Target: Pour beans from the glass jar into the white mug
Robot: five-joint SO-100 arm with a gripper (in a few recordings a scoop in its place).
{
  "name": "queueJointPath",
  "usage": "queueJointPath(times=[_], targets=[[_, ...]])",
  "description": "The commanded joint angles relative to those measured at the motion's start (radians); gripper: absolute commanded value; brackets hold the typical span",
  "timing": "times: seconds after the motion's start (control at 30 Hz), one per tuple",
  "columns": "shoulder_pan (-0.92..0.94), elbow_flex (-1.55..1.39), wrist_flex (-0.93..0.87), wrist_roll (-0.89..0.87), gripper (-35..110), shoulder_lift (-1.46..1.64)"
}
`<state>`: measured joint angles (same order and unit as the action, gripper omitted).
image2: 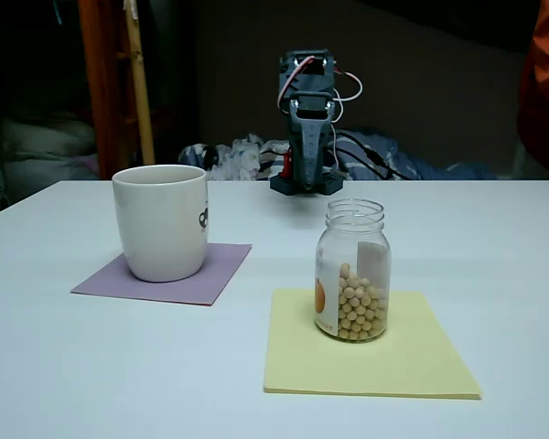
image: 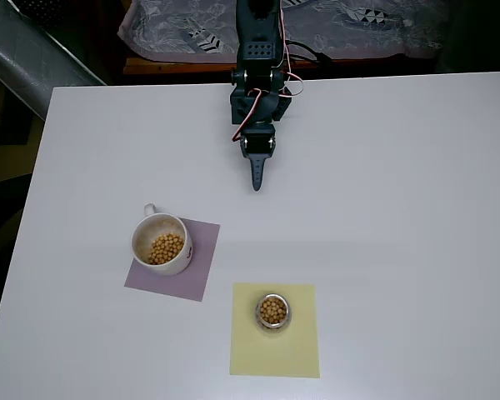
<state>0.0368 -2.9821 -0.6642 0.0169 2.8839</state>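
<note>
The glass jar (image: pixel 272 311) (image2: pixel 352 271) stands upright on a yellow mat, about half full of tan beans (image2: pixel 359 313) (image: pixel 272 311). Left of it and further back, the white mug (image: pixel 160 243) (image2: pixel 162 221) sits on a purple mat with beans (image: pixel 166 248) inside, its handle pointing to the far side. My gripper (image: pixel 257 177) (image2: pixel 308 174) hangs at the far side of the table, well away from both, pointing at the table centre. Its fingers are together with nothing between them.
The yellow mat (image: pixel 275 350) (image2: pixel 366 361) and the purple mat (image: pixel 196 267) (image2: pixel 178 283) lie flat on the white table (image: pixel 400 208). A patterned cloth (image: pixel 183 25) lies beyond the far edge. An orange sleeve (image2: pixel 544 82) shows at the right edge.
</note>
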Motion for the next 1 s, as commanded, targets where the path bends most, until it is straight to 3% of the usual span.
queueJointPath(times=[0.0, 0.13, 0.97], targets=[[0.012, -0.091, -0.087, 0.003, 0, 0.222], [0.021, -0.176, -0.202, 0.025, 0, 0.465], [0.0, -0.176, -0.204, 0.021, 0, 0.466]])
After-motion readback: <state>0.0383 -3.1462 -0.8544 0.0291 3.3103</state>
